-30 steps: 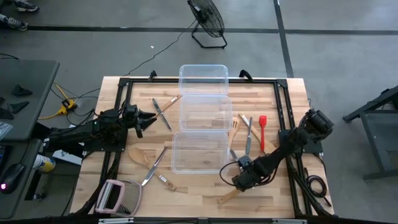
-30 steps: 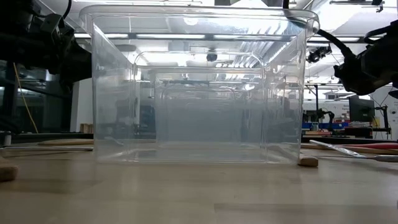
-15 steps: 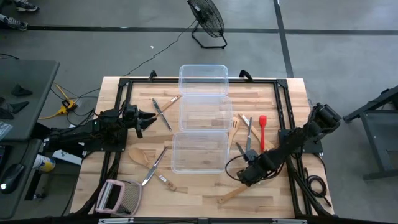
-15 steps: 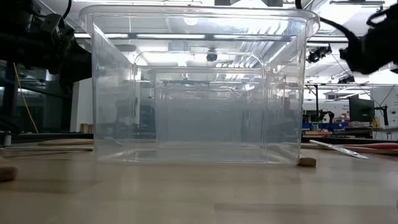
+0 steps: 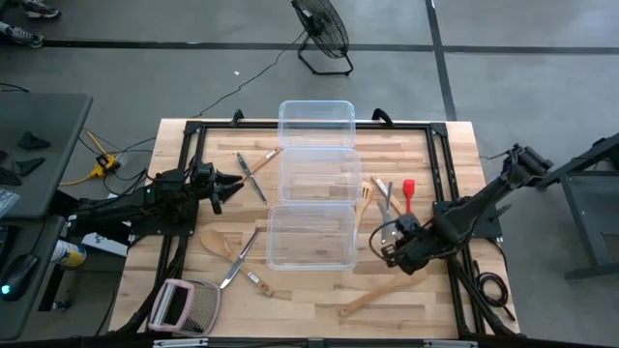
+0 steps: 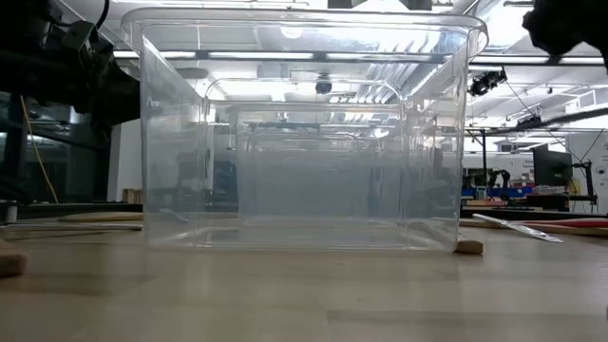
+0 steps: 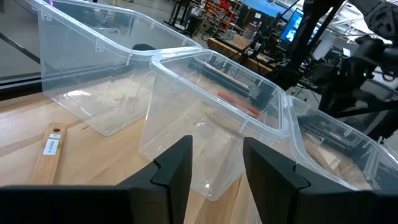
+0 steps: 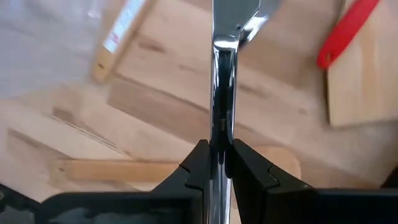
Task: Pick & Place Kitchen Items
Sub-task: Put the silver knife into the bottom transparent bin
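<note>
My right gripper (image 5: 388, 238) is on the right half of the table, beside the near clear tub (image 5: 311, 237), and is shut on a slim silver utensil (image 8: 222, 81). Below it lie a pale wooden slotted spatula (image 5: 366, 198), another silver utensil (image 5: 384, 193) and a small red utensil (image 5: 408, 191). A wooden spoon (image 5: 372, 295) lies near the front edge. My left gripper (image 5: 232, 184) is open and empty at the left, facing the tubs (image 7: 205, 93). A silver utensil (image 5: 253, 178), crossed with a wooden one (image 5: 267, 159), lies beside it. My right gripper pinches the silver utensil's thin handle (image 8: 222, 134) between its two fingers, by its flat faces, edge up in the wrist view. The utensil runs straight on beyond the fingertips, along them, toward the table's far side. It is held above the table; its far end runs out of the picture.
Three clear tubs stand in a row down the table's middle: far (image 5: 317, 121), middle (image 5: 319, 174), near (image 6: 304, 133). A wooden spoon (image 5: 215, 242), a silver utensil (image 5: 242, 253) and a grater (image 5: 184, 304) lie at the front left. A black frame (image 5: 440, 174) edges the table.
My right gripper has gone from near the wooden spoon at the front toward the table's far and right edges, and up: in the low view it has risen almost out of the picture. The wooden spoon at the front now shows more fully.
</note>
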Action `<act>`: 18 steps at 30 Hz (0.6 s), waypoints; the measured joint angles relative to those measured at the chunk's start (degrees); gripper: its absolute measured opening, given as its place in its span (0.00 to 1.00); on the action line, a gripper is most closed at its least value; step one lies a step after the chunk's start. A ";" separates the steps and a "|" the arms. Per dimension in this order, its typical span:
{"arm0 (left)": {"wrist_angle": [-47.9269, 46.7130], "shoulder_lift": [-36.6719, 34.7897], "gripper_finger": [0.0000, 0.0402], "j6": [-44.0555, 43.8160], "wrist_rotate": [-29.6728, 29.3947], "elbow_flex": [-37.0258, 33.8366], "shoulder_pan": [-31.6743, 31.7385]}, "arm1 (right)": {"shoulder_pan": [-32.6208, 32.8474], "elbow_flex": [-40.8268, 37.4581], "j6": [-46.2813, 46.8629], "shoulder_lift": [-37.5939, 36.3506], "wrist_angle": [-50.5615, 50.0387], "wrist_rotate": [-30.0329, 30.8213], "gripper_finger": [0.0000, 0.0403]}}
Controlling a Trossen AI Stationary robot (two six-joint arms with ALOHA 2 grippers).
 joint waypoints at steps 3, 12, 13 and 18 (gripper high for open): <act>0.00 0.00 0.36 0.00 -0.01 0.00 0.01 | 0.00 0.09 -2.22 -2.68 -1.17 4.40 0.09; 0.00 0.00 0.36 0.00 -0.01 0.00 0.01 | -1.07 0.09 -21.09 -9.36 0.04 15.19 0.09; 0.00 0.00 0.36 0.00 -0.01 0.00 0.02 | -1.79 0.09 -24.56 -10.10 0.96 15.29 0.09; 0.00 0.00 0.36 0.00 0.00 0.00 0.01 | -7.65 0.09 -43.35 -13.34 7.14 11.83 0.09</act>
